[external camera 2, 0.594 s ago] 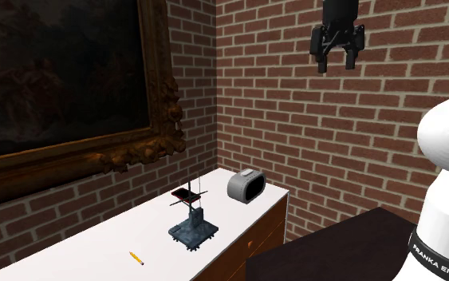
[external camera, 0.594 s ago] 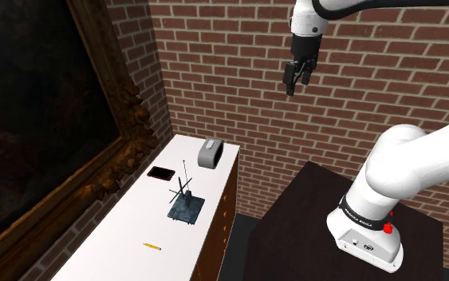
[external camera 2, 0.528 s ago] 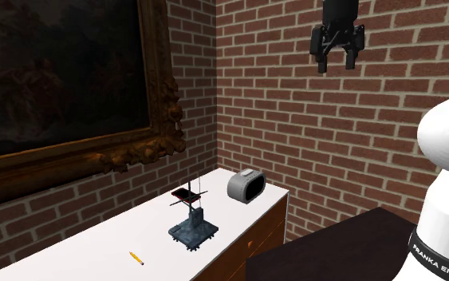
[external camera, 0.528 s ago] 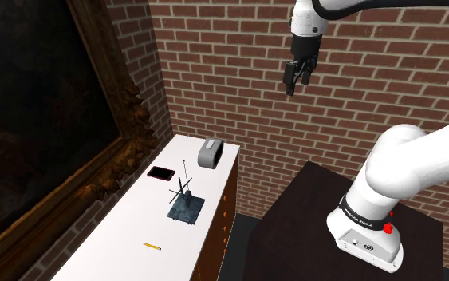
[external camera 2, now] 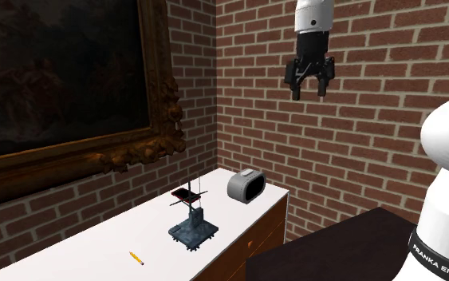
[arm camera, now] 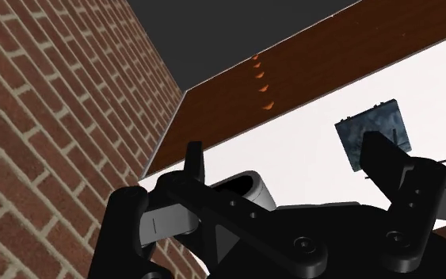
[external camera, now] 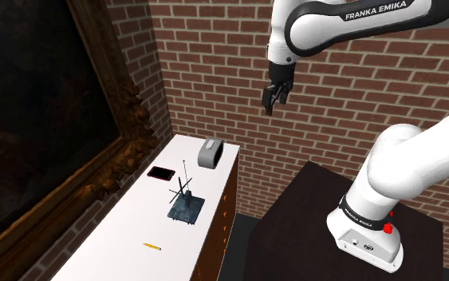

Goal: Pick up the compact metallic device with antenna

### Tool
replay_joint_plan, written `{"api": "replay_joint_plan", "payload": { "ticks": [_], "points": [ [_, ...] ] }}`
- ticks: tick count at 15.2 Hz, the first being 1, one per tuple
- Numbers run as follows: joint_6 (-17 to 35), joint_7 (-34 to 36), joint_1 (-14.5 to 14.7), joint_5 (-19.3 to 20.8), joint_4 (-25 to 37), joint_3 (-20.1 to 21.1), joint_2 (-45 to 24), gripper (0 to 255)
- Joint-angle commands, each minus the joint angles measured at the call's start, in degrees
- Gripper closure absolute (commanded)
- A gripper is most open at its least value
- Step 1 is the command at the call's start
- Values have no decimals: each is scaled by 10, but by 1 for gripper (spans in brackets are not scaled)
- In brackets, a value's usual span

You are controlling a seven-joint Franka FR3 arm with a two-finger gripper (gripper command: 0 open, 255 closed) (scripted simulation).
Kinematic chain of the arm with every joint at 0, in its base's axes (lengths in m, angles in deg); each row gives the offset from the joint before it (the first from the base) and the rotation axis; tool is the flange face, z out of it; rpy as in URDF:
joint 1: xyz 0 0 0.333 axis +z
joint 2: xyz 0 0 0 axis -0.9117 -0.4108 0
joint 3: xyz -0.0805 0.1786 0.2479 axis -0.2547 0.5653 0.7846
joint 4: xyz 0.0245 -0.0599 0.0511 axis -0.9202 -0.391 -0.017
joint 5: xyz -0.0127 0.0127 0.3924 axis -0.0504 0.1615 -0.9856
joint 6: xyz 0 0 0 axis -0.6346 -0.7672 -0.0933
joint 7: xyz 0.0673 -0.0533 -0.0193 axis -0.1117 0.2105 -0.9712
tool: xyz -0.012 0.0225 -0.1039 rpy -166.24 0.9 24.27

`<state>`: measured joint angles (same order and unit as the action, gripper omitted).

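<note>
Two black fingers, parted with nothing between them: that's the hand (external camera: 269, 108) in the shoulder view, hanging high against the brick wall, well above the white desk (external camera: 127, 231). The target, the dark device with antenna (external camera: 185, 209), sits mid-desk at roughly 7 o'clock from the hand. It's a flat squarish slab with thin rods rising off it. At its 1 o'clock is a grey rounded box (external camera: 210, 153), at 11 o'clock a red-rimmed phone (external camera: 161, 172), and at 7 o'clock a pencil (external camera: 152, 247).

Over to the second exterior view: the hand (external camera 2: 309, 94) points straight down, wide open and empty. The device with antenna (external camera 2: 192, 231) lies well apart from it, again near 7 o'clock and close to the desk's edge.

Now the wrist view: the hand (arm camera: 284, 150) has its fingers spread, and the device with antenna (arm camera: 369, 127) peeks out partly behind one fingertip, its flat top facing up.

My read is that it's light and rigid, and the smooth slab may be slippery. Those rods look thin and easy to bend, so I'd keep off them. The better hold is on the upright part rising from the middle of the slab, with the fingers straddling it clear of the rods.
</note>
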<state>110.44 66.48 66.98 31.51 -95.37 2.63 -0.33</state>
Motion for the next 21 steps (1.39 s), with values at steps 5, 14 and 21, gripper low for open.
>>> {"api": "replay_joint_plan", "payload": {
  "ticks": [5,14,21],
  "points": [
    [129,12,23,-19,-39,19,-78,0],
    [310,30,52,-33,-32,53,-249,0],
    [425,55,70,-16,19,78,-402,0]
  ]
}}
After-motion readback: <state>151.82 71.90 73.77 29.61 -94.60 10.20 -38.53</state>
